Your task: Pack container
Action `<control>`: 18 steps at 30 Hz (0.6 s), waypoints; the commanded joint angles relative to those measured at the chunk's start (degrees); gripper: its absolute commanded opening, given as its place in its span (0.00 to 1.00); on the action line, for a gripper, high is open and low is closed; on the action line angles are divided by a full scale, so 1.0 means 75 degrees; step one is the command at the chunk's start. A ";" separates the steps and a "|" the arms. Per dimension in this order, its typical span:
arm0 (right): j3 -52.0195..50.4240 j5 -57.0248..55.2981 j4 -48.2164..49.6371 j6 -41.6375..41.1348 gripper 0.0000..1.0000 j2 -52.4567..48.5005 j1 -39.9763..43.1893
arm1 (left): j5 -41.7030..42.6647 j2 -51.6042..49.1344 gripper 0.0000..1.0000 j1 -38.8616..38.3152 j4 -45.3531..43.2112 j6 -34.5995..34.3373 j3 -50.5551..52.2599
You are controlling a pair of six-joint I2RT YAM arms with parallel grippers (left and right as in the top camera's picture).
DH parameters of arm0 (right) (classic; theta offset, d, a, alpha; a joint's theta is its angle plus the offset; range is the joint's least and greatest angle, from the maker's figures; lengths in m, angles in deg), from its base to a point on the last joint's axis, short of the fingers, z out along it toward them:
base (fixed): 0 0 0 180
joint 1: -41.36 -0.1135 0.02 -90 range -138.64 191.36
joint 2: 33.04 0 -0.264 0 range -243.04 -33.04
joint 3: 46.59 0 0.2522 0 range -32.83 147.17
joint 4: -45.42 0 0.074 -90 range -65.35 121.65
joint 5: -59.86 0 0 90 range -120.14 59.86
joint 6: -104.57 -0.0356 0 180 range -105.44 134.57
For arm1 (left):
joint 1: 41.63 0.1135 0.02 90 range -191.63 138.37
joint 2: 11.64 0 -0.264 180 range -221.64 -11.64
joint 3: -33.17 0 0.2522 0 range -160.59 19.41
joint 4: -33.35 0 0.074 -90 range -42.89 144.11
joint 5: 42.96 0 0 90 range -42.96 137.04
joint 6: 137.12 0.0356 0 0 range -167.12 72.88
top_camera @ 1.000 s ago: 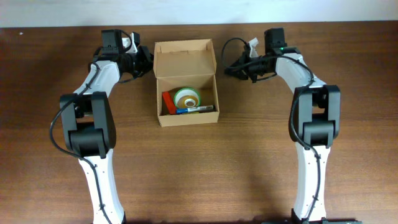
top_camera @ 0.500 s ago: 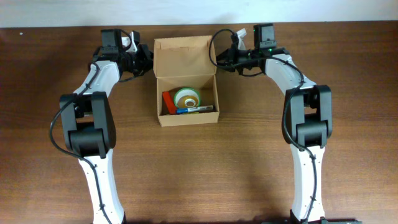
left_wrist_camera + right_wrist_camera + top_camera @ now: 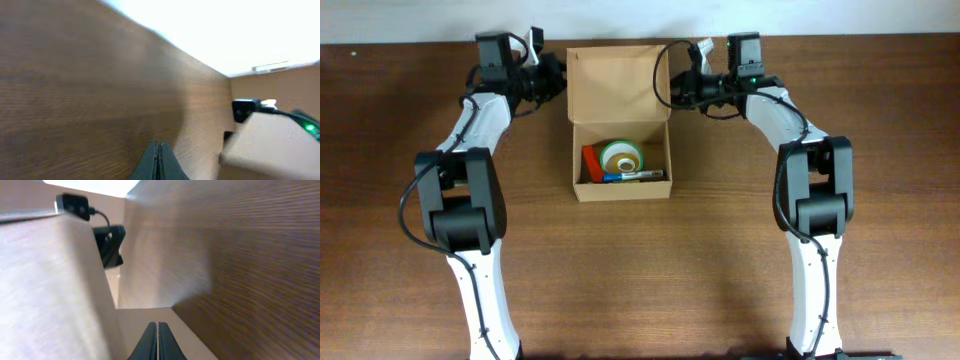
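The container is a tan cardboard box [image 3: 618,88] at the table's middle back, its hinged lid standing open at the rear. Inside lie a green-and-white tape roll [image 3: 620,158], a red item [image 3: 590,161] and a blue marker [image 3: 632,176]. My left gripper [image 3: 559,81] is shut and empty, just off the lid's left edge; in the left wrist view its tips [image 3: 157,161] hang over bare wood with the box [image 3: 272,147] to the right. My right gripper [image 3: 673,89] is shut and empty at the lid's right edge; its tips [image 3: 158,341] lie over cardboard, beside the lid [image 3: 45,290].
The brown wooden table [image 3: 720,260] spreads in front of the box and to both sides. The table's back edge against a white wall [image 3: 840,18] runs close behind both grippers. Both arm bases stand at the front.
My right gripper has swung left from open table to the lid's right edge. My left gripper has moved slightly back toward the wall. The lid stands a little further back.
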 commanded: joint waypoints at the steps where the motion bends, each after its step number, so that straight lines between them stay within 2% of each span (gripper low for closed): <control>1: 0.0356 0.0562 0.0061 0.0038 0.03 -0.0134 -0.0023 | 0.0536 -0.0099 0.01 -0.0003 -0.0029 0.0041 -0.0548; 8: 0.1868 0.0361 -0.0268 0.0271 0.04 -0.0134 -0.0023 | 0.0965 -0.0099 0.02 -0.0058 0.0300 0.0052 -0.1142; 11: 0.2731 -0.0667 -0.1708 0.0991 0.04 -0.0134 -0.0026 | 0.0962 -0.0099 0.02 -0.0125 0.0799 0.0312 -0.1381; 15: 0.3896 -0.2736 -0.4217 0.2684 0.04 -0.0134 -0.0152 | 0.0959 -0.0096 0.02 -0.0289 0.1259 0.0539 -0.1617; 18: 0.4083 -0.2958 -0.4447 0.2824 0.04 -0.0087 -0.0184 | 0.0863 -0.0096 0.01 -0.0495 0.1964 0.1020 -0.1999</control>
